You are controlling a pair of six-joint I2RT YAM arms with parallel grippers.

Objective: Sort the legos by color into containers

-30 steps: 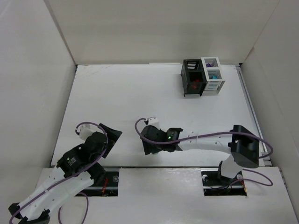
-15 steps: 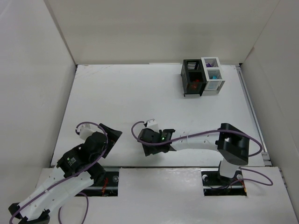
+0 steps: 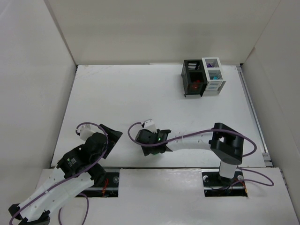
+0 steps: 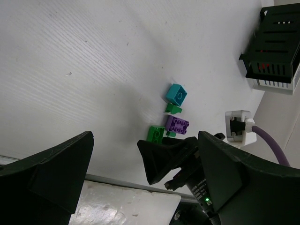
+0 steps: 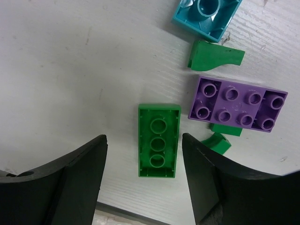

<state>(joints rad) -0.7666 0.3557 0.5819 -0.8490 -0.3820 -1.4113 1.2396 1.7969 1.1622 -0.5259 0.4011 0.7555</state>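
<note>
In the right wrist view my right gripper is open, one finger on each side of an upside-down green lego that lies on the table. Beside it lie a purple lego, a teal lego and two small green pieces. From above, the right gripper hides these legos near the table's front edge. My left gripper is open and empty, to the left of the pile. The left wrist view shows the teal, purple and green legos. The containers, a black bin and a white bin, stand at the back right.
White walls close in the table on the left, the back and the right. The table's front edge runs just in front of the right gripper. A red lego shows inside the black bin, purple and teal ones inside the white bin.
My right arm has swung to the left, carrying its open gripper over the lego pile. The left arm has not moved.
</note>
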